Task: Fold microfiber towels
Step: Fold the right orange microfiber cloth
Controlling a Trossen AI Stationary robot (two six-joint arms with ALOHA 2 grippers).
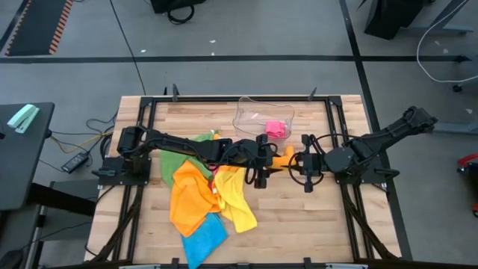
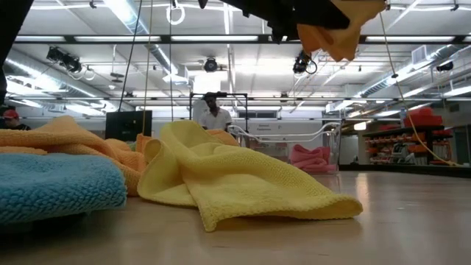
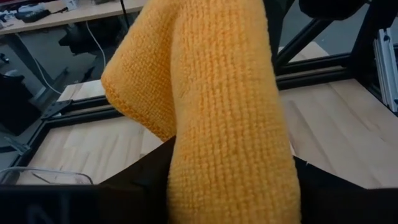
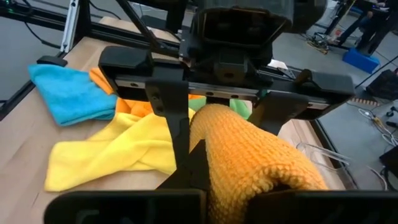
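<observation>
Left pincer (image 1: pixel 262 169) and right pincer (image 1: pixel 307 166) meet above mid-counter, nose to nose, an orange towel (image 1: pixel 282 158) strung between them and lifted clear of the wood. Seen from the right wrist, the left pincer's fingers (image 4: pixel 171 118) stand apart with the towel's rolled bulk passing between them; whether they bear on the cloth I cannot tell. The right pincer is pressed together on the near end of the same towel (image 4: pixel 261 162). In the left wrist view the cloth (image 3: pixel 211 106) hangs in a loose fold across the lens.

Outward: a yellow towel (image 1: pixel 237 200) lies crumpled just beside the left pincer, with a second orange towel (image 1: pixel 190 198), a green towel (image 1: pixel 173 161) and a blue towel (image 1: pixel 203 237) heaped on the left half of the counter (image 1: pixel 299 224). A pink towel (image 1: pixel 277 128) sits inside the clear tray (image 1: pixel 250 110) at the far edge.

Risks, as judged: the towel is bunched, not flat, so any fold laid now would come out skewed. If the left fingers are not gripping, the cloth hangs from one end only and could drop onto the yellow towel, tangling the two.
</observation>
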